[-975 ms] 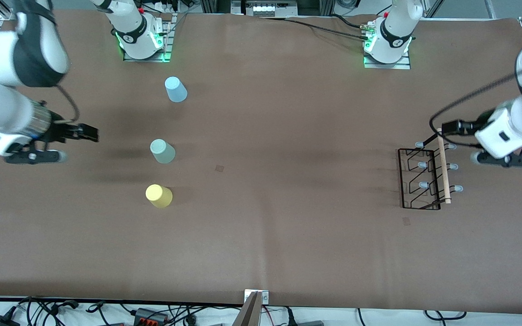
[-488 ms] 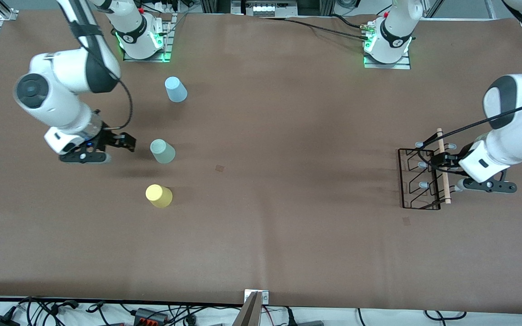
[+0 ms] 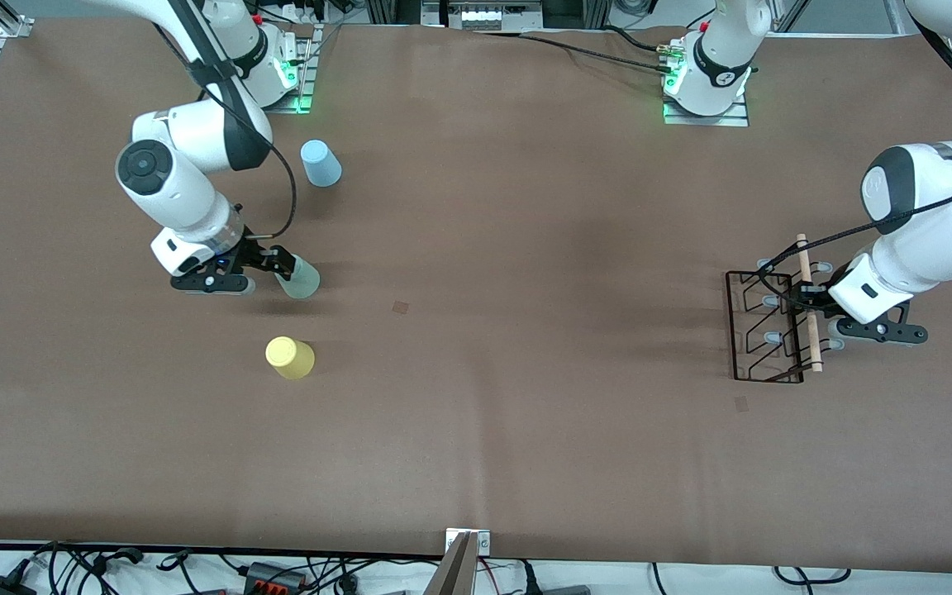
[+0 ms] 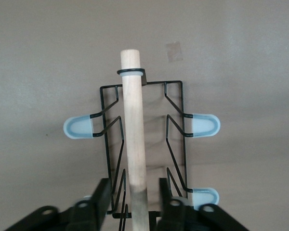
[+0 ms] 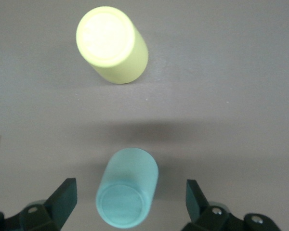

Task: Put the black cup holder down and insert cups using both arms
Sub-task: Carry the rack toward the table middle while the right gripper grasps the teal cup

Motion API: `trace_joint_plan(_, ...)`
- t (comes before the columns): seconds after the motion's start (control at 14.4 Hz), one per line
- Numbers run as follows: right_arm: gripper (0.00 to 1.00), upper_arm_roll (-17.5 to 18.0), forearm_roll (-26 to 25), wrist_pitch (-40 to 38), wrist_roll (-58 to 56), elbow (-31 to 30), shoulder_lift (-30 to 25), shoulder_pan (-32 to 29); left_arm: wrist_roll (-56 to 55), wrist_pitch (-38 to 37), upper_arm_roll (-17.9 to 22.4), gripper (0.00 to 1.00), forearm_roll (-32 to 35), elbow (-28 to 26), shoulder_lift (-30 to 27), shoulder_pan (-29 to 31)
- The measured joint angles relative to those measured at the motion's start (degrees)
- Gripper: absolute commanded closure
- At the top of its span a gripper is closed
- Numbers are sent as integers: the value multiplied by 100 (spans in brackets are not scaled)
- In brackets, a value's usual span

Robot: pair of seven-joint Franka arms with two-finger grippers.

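Black cup holder [image 3: 776, 324] standing near the table [image 3: 525, 413] edge at the left arm's end, wooden rod [image 4: 134, 144] on top, pale-tipped pegs [image 4: 204, 125] projecting to both sides. Left gripper [image 4: 135, 202] positioned over the holder, fingers [image 4: 100, 197] spread on either side of the rod, close to it but not clamped. Left arm [image 3: 930, 223] bent above that table edge, wrist angled down toward the rod. Three cups set upside down toward the right arm's end: light blue cup [image 3: 321, 163] closest to the bases' edge, pale green cup [image 3: 301, 278] nearer to the front camera, yellow cup [image 3: 289, 357] nearest of the three. Right gripper [image 5: 130, 197] lowered at the pale green cup, fingers [image 5: 62, 197] wide apart on both sides of it, not touching. Right arm [image 3: 187, 182] folded low beside the light blue cup. Small brown marks on the table surface. Lettering on the left arm's cable strap not legible.
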Motion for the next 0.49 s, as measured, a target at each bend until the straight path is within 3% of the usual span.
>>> trace_joint_plan(0.07, 0, 0, 0, 95, 34, 0, 65, 46, 0, -2, -4, 91, 0, -9, -11, -1)
trace_joint_plan(0.14, 0, 0, 0, 168, 45, -1, 120, 72, 1, -4, -7, 94, 0, -21, -23, -1)
trace_joint_plan(0.49, 0, 0, 0, 379, 47, -70, 347, 89, 7, -3, -21, 99, 1, -6, -51, -1)
